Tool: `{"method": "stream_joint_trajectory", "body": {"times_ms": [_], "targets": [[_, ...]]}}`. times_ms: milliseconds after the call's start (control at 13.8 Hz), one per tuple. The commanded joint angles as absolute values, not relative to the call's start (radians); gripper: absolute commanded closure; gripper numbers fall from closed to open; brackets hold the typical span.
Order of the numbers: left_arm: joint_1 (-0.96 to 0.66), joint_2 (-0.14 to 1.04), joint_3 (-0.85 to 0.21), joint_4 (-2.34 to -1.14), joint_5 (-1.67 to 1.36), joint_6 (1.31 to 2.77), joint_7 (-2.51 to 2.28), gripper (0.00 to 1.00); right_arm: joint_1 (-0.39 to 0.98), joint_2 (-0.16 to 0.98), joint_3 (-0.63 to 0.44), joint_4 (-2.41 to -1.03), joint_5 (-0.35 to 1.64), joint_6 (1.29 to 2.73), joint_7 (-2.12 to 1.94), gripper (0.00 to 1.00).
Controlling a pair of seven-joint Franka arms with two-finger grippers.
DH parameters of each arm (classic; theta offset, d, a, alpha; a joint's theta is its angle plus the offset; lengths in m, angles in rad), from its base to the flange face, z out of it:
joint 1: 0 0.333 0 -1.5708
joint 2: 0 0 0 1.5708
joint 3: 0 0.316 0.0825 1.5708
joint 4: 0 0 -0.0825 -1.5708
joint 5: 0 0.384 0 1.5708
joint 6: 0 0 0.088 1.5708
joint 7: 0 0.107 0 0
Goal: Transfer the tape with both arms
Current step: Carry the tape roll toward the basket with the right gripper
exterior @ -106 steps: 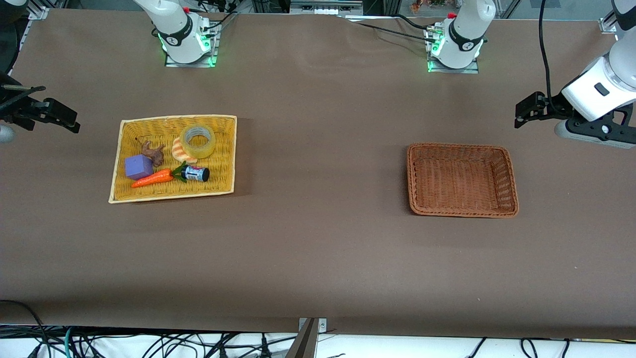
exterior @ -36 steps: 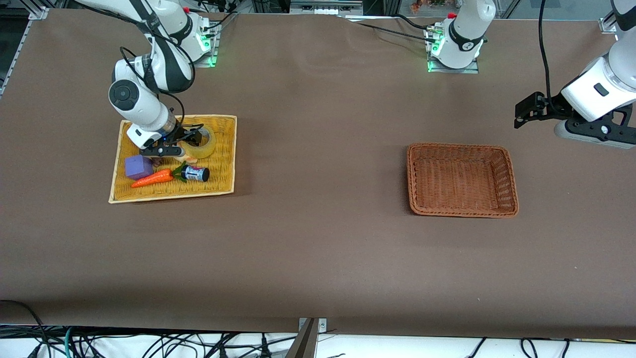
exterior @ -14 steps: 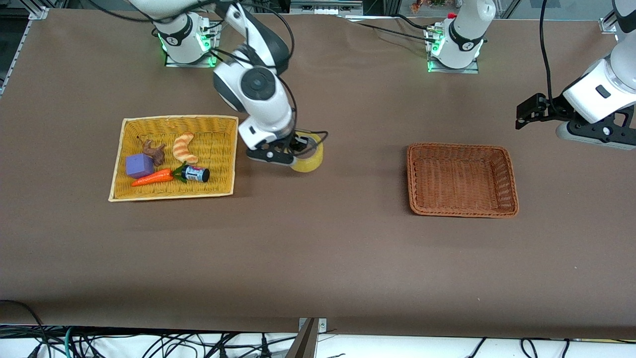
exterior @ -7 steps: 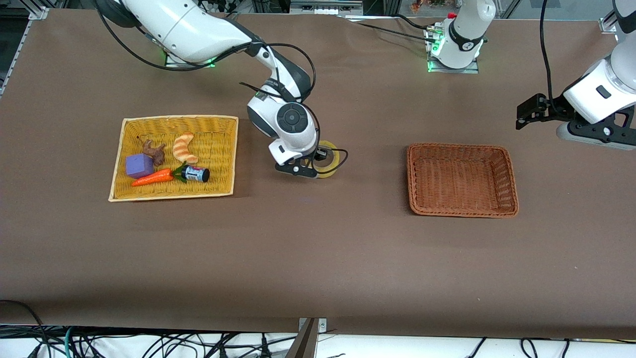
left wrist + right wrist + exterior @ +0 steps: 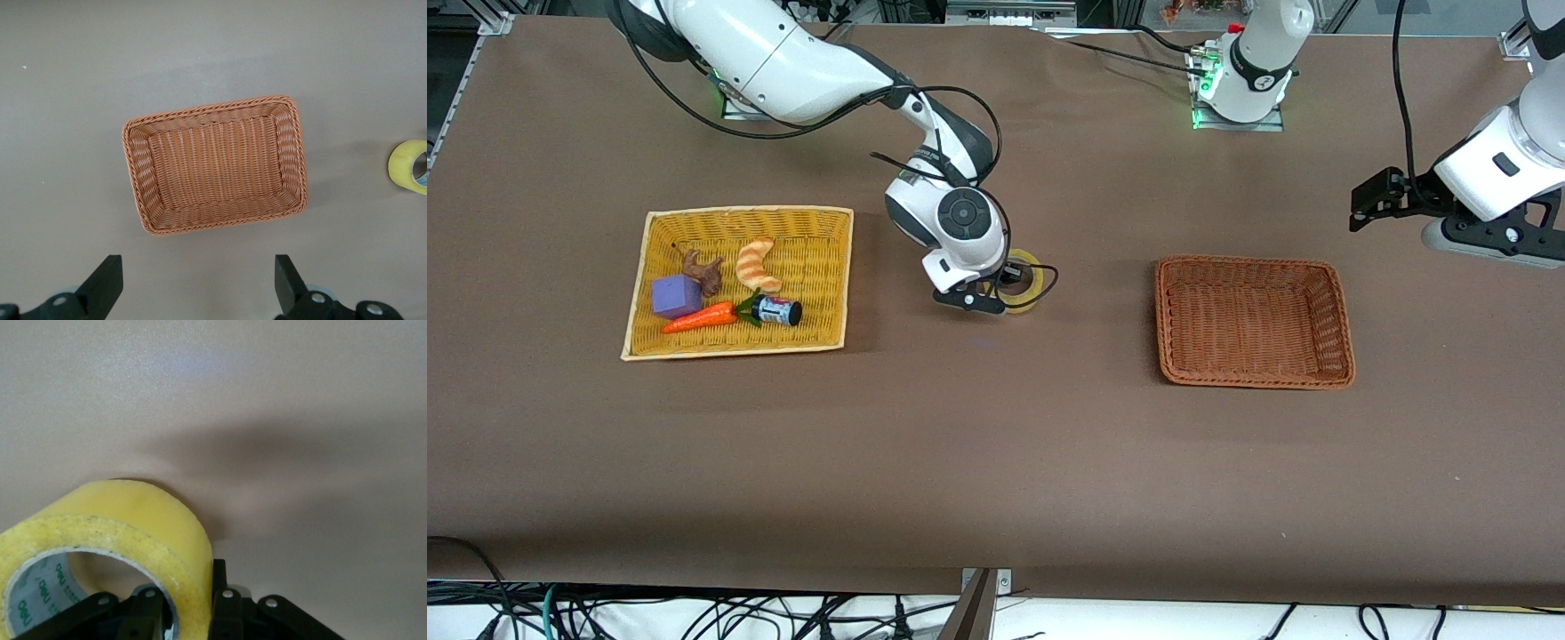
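Observation:
The tape (image 5: 1026,277), a yellowish roll with a grey-white core, is in my right gripper (image 5: 996,298). It is low over the bare table between the two baskets. In the right wrist view, one finger is inside the core and one is outside, shut on the tape's wall (image 5: 120,527). I cannot tell whether the roll touches the table. My right gripper (image 5: 189,605) sits at that view's edge. My left gripper (image 5: 1369,200) is open and empty, up in the air near the brown basket (image 5: 1249,262). Its wrist view shows the left gripper (image 5: 198,280), the basket (image 5: 213,110) and the tape (image 5: 408,167).
A yellow basket (image 5: 743,212) toward the right arm's end holds a striped croissant toy (image 5: 754,264), a purple cube (image 5: 675,296), a carrot (image 5: 698,318), a small dark jar (image 5: 777,310) and a brown figure (image 5: 701,269). The brown basket holds nothing.
My right arm has taken the tape out of the yellow basket and carried it toward the table's middle, lower and closer to the brown basket. The left arm has hardly moved.

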State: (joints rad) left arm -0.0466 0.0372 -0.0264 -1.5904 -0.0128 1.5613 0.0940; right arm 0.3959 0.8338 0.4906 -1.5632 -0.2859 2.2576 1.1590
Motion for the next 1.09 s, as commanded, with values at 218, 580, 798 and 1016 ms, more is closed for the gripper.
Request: {"method": "stream_joint_trajectory", "body": {"times_ms": [218,580,798,1016], "targets": [[-0.054,0.048,-0.032,-1.569,0.012,1.554,0.092,0.00,0.408,0.851,0.479,-1.531,-0.302,2.260,1.183,0.60],[-0.055,0.058,-0.040,-1.571,0.006,1.552,0.094,0.00,0.410,0.833,0.480,-1.488,-0.342,2.238,1.170,0.00],[-0.060,0.080,-0.072,-1.571,0.005,1.525,0.107,0.00,0.402,0.805,0.489,-1.364,-0.364,2.032,1.113,0.00],[-0.060,0.106,-0.138,-1.571,-0.002,1.480,0.095,0.00,0.326,0.711,0.479,-1.315,-0.353,1.844,0.791,0.00]]}}
